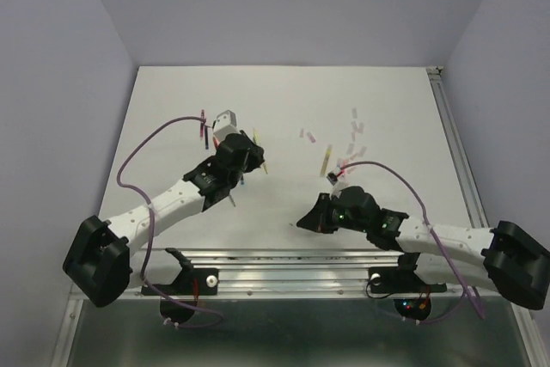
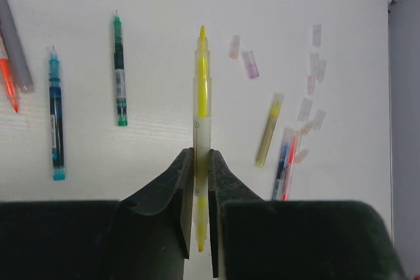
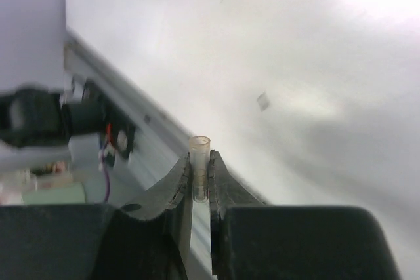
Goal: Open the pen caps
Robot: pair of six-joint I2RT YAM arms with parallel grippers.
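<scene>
My left gripper [image 2: 202,155] is shut on a yellow pen [image 2: 202,96], held lengthwise between the fingers with both coloured tips bare. In the top view that gripper [image 1: 249,156] hangs above the table's left half. My right gripper [image 3: 201,162] is shut on a pale translucent pen cap [image 3: 199,151], whose open end sticks out past the fingertips. It [image 1: 302,223] sits low near the front rail. Several loose pen caps [image 2: 315,77] lie scattered at the right, with a pink one [image 2: 251,65] nearer the middle.
On the table lie a green pen [image 2: 119,70], a blue pen [image 2: 56,119], an orange pen [image 2: 8,77] and a grey marker [image 2: 16,44] at the left. An olive-yellow pen [image 2: 269,129] and a blue and red pair [image 2: 285,165] lie right. A metal rail [image 1: 292,259] runs along the front.
</scene>
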